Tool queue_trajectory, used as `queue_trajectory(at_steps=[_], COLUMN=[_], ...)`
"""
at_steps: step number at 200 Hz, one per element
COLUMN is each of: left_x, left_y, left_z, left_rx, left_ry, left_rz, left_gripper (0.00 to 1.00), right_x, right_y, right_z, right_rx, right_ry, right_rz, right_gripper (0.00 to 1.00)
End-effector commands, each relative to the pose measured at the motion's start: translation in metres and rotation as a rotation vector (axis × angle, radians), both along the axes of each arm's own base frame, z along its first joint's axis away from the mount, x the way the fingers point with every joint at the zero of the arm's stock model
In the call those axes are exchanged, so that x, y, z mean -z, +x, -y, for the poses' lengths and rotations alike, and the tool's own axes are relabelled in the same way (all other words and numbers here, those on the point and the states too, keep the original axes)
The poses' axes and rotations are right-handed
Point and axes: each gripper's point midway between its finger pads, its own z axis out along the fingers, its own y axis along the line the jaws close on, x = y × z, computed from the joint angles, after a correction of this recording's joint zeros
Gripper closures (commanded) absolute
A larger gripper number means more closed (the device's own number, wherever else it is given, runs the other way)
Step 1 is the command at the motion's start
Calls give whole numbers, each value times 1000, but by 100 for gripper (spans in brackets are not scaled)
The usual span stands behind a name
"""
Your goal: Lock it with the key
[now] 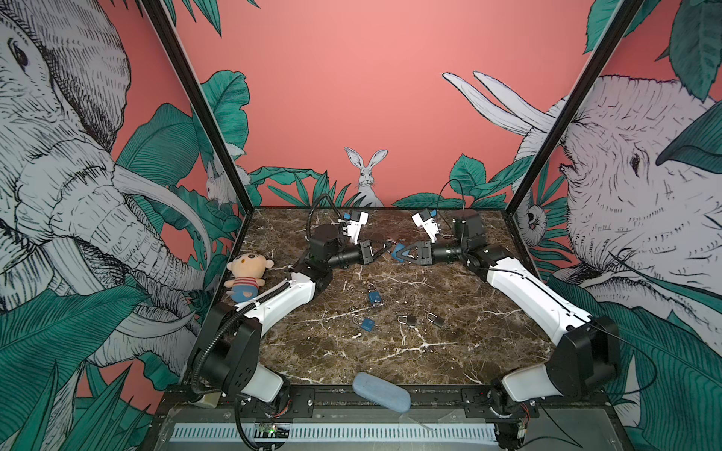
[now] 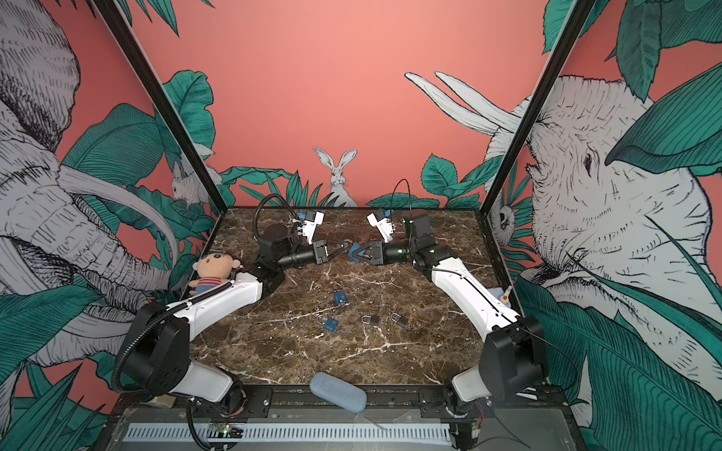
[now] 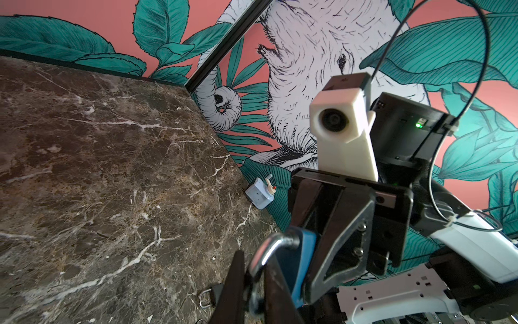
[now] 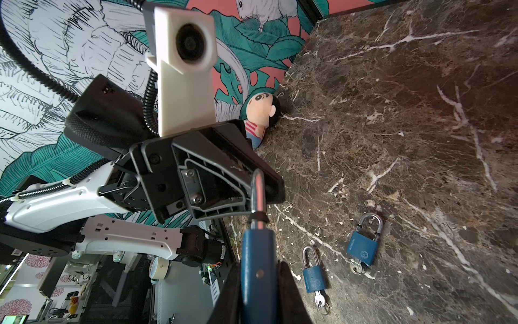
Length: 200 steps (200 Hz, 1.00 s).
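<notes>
Right gripper [image 1: 399,254] clamps the padlock [image 4: 258,269] body, left gripper [image 1: 385,247] pinches its shackle [image 4: 258,193] (key unseen), mid-frame in both top views: braced, likely, so the shackle can be pushed home.

A robotics lab test cell: jungle-mural panels [image 1: 371,97] box in a marble surface [image 1: 351,351] fronted by a bolted mounting rail [image 1: 308,400].
</notes>
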Motion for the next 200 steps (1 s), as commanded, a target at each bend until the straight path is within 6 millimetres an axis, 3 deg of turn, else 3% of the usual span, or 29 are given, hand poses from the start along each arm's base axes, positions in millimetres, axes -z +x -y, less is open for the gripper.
queue_trajectory(at_steps=[1, 10, 54, 59, 119, 152, 179, 183, 200], left_x=[14, 15, 14, 14, 13, 9, 5, 5, 1], left_y=[-93, -105, -122, -123, -135, -127, -108, -104, -86], left_z=[39, 46, 54, 55, 65, 66, 66, 65, 61], left_rx=[349, 376, 411, 412, 432, 380, 302, 289, 235], left_ry=[24, 27, 27, 27, 22, 9, 26, 27, 15], left_rz=[-54, -56, -55, -56, -57, -37, -12, -12, -10], left_gripper=[100, 100, 100, 100, 100, 100, 100, 100, 100], right_x=[-69, -70, -66, -78, -74, -68, -57, -44, -31], right_y=[4, 6, 14, 16, 23, 23, 19, 17, 12], right_z=[-27, -27, -33, -34, -44, -42, -35, -34, -28], right_rx=[-83, -80, -88, -91, -109, -93, -71, -69, -49], right_ry=[153, 154, 168, 183, 189, 172, 123, 104, 67], right_rz=[302, 306, 293, 318, 316, 319, 319, 292, 277], right_gripper=[100, 100, 100, 100, 100, 100, 100, 100, 100])
